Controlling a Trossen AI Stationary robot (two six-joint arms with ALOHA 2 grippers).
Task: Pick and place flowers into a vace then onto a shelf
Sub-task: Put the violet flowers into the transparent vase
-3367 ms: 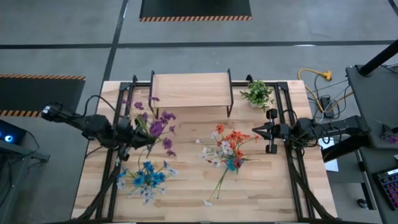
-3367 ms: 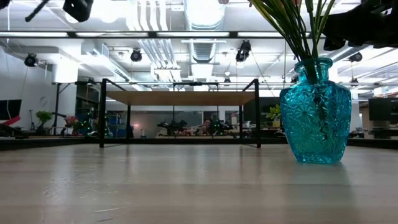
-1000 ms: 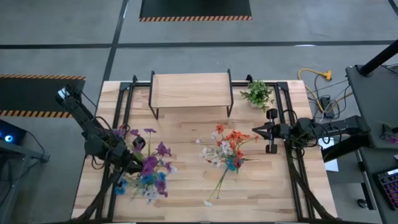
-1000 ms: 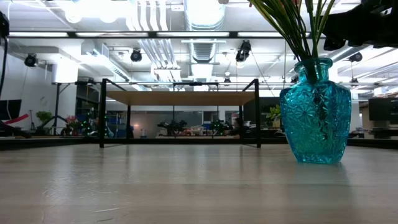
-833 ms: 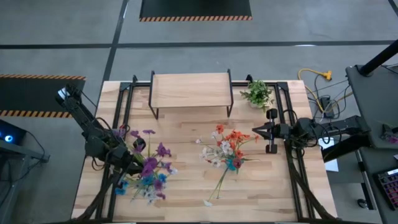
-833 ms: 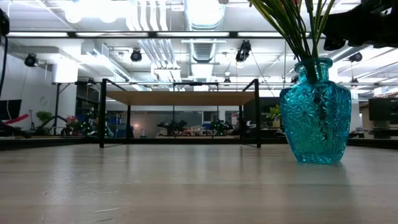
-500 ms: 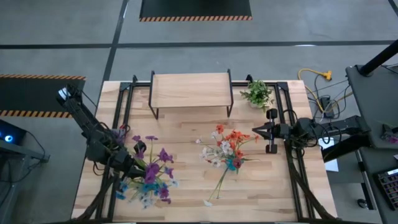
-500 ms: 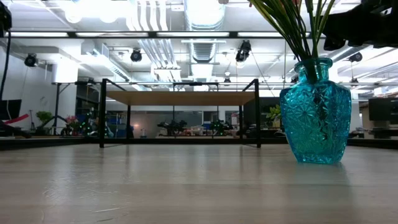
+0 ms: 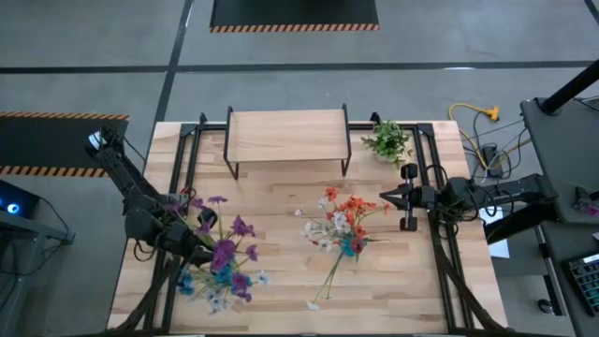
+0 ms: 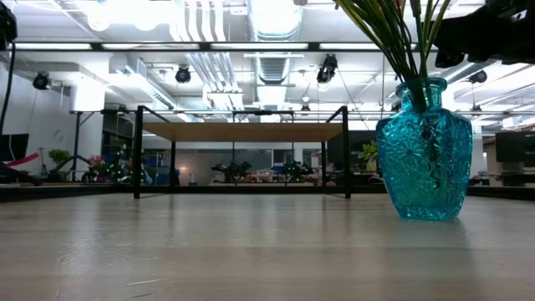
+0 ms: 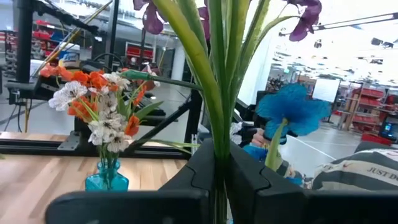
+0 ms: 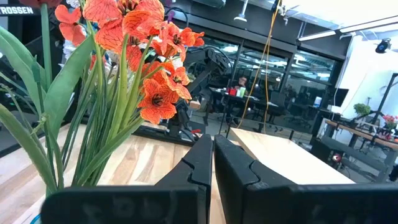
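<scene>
My left gripper [image 9: 199, 245] hangs over the table's near left, shut on a bunch of purple flowers [image 9: 227, 251]. Blue flowers [image 9: 217, 284] show just below them. One blue bloom [image 11: 291, 111] stands right beside the fingers, and I cannot tell whether its stem is held. A teal vase [image 10: 424, 155] stands mid-table with orange and white flowers [image 9: 342, 223] in it. The shelf [image 9: 287, 136] stands at the far edge. My right gripper [image 9: 384, 198] waits shut, right of the vase. My left gripper pinches several green stems [image 11: 216, 134] of the purple flowers between its two fingers. The fingers come about level from the table's left and lie across the stems. The blooms fan out past the fingers. The fingers hide the stems' lower ends.
A bushy green plant [image 9: 387, 140] stands right of the shelf at the far edge. A long stem with a white bloom [image 9: 325, 281] reaches from the vase toward the near edge. Black frame rails [image 9: 440, 243] run along both sides of the table.
A few seconds ago my left gripper carried the purple flowers from in front of the shelf toward the table's near left, until they hung over the blue flowers. In the last second it has stayed there, and the blooms have only swayed a little.
</scene>
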